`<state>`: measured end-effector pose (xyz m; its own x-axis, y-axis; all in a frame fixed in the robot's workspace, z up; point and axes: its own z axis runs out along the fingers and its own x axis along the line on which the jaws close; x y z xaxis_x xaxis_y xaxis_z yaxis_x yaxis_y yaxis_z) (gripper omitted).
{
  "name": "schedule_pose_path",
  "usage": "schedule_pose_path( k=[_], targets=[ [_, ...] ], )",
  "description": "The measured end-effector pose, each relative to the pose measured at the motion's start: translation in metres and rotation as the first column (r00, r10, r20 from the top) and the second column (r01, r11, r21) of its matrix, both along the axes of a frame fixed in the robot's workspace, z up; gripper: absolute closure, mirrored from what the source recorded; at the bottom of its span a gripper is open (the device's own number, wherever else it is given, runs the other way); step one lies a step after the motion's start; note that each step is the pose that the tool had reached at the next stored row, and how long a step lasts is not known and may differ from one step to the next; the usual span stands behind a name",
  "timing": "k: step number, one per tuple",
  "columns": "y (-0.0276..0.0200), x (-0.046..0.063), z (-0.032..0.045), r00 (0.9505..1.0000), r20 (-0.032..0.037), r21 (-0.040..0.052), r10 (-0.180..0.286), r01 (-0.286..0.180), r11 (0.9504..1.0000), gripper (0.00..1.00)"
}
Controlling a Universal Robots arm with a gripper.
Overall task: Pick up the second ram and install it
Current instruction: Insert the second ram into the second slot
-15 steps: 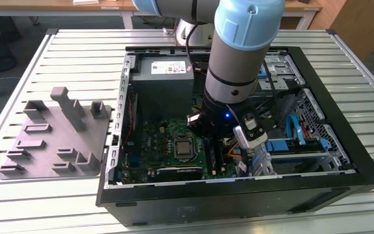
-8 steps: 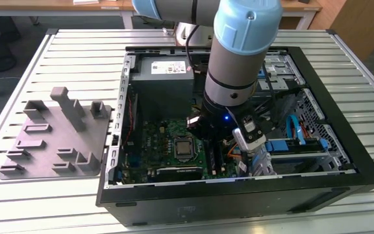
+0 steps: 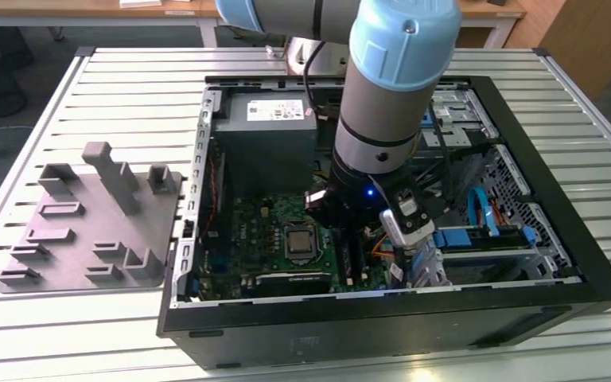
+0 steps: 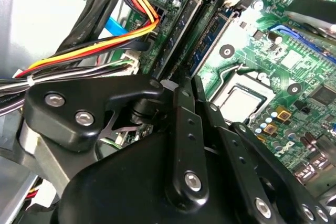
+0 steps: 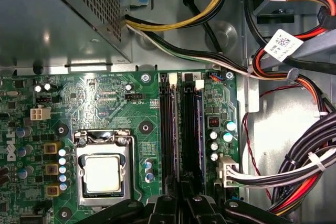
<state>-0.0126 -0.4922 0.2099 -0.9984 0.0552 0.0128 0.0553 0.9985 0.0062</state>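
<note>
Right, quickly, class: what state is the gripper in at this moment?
Gripper: shut, or very nearly so; it sits low over the memory slots.

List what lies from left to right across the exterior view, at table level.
Grey plastic fixture tray with upright pegs → green motherboard with silver processor socket → black gripper → blue drive bay bracket → black computer case wall.

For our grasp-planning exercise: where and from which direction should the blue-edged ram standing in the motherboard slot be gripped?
Probably pinch the second ram across its two flat faces at mid-length of its top edge, coming straight down; it stands on edge, with the neighbouring slot close beside it.
</note>
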Motion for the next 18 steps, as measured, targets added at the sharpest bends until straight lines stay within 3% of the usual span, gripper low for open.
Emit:
schedule_pose_path(
  k=[1, 3, 4, 9, 18],
  targets=[
    [0.0000, 0.000, 0.0000, 1.0000, -0.0001, -0.0002, 0.000, 0.000, 1.0000, 0.79],
    [0.0000, 0.000, 0.0001, 1.0000, -0.0002, -0.0003, 0.000, 0.000, 1.0000, 0.79],
    [0.0000, 0.000, 0.0001, 1.0000, -0.0003, -0.0004, 0.000, 0.000, 1.0000, 0.73],
    [-0.0001, 0.000, 0.0028, 1.0000, -0.0003, -0.0009, 0.000, 0.000, 1.0000, 0.73],
    [0.0008, 0.000, 0.0307, 1.0000, 0.0007, -0.0007, 0.000, 0.000, 1.0000, 0.74]
  ],
)
